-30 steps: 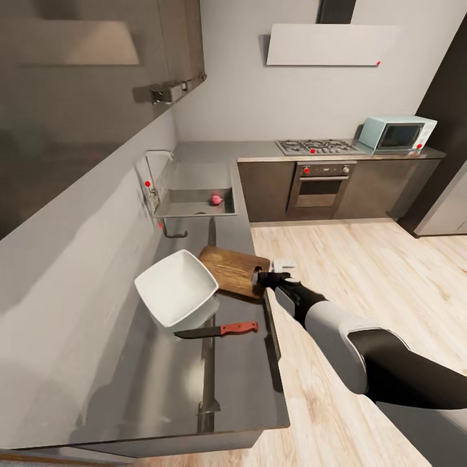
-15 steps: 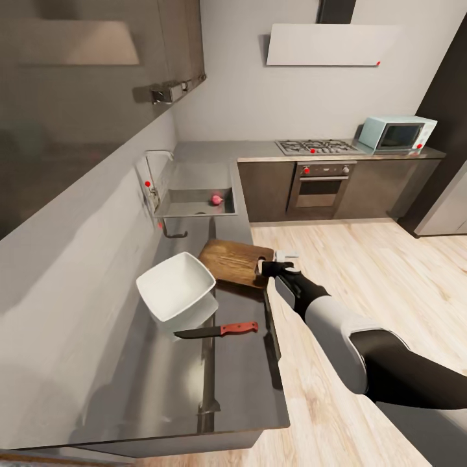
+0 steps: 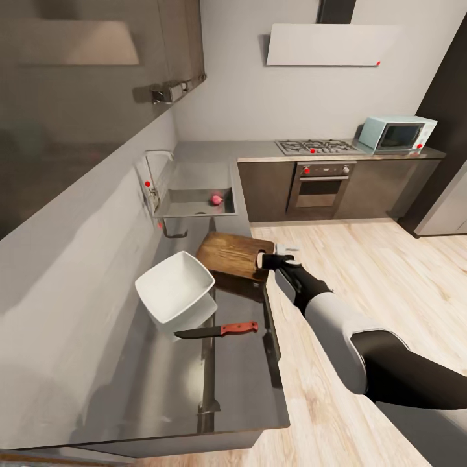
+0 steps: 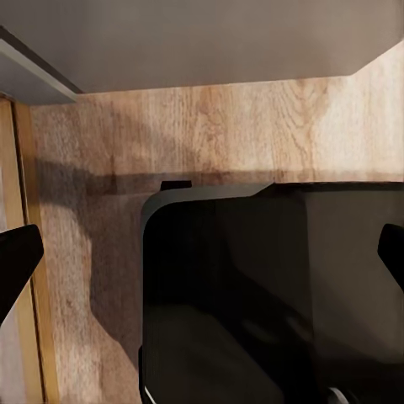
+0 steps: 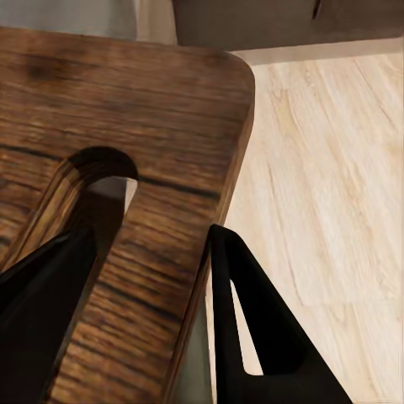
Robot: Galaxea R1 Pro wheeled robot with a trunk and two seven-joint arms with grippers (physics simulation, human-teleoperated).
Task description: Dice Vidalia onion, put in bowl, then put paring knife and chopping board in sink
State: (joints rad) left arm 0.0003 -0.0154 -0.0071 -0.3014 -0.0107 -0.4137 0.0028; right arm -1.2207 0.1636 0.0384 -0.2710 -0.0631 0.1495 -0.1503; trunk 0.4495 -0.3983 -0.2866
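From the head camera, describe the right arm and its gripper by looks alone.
The right arm runs in smooth rounded shells: black upper section, light grey-white forearm, black wrist. The right gripper has a small white block by the wrist. In the right wrist view its fingers are flat black tapered wedges. No cables or markings visible.

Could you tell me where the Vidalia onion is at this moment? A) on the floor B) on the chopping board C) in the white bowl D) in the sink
D: in the head view the Vidalia onion lies in the sink, well beyond the chopping board that the right gripper holds at its slotted end.
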